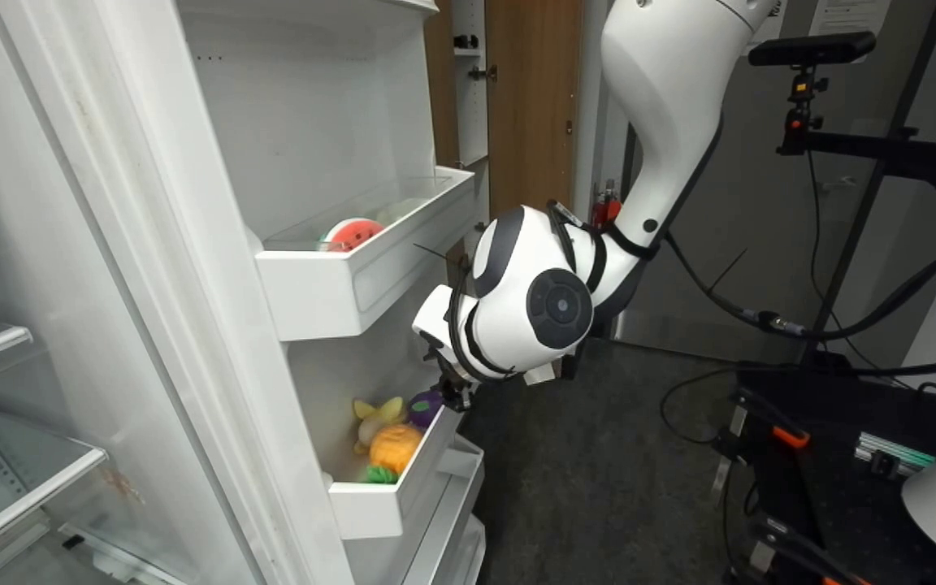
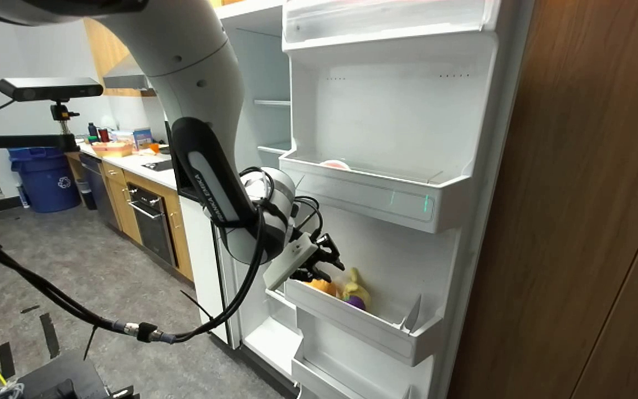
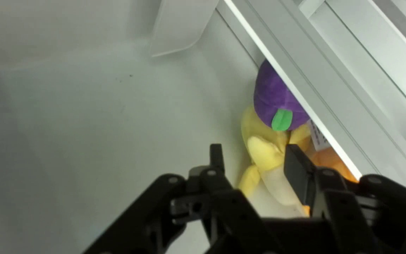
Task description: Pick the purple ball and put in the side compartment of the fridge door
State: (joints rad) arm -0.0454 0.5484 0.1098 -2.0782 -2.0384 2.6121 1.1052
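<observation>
The purple ball [image 3: 272,92] lies in the side compartment [image 2: 363,331], beyond the tips of my gripper [image 3: 254,154], whose jaws stand parted, clear of it. Smooth white plastic forms the compartment on the fridge door [image 2: 385,122], near a grey floor [image 2: 130,271]. Rounded and fabric-covered, the ball carries a green leaf [image 3: 282,119], just beside a yellow toy [image 3: 264,151].
</observation>
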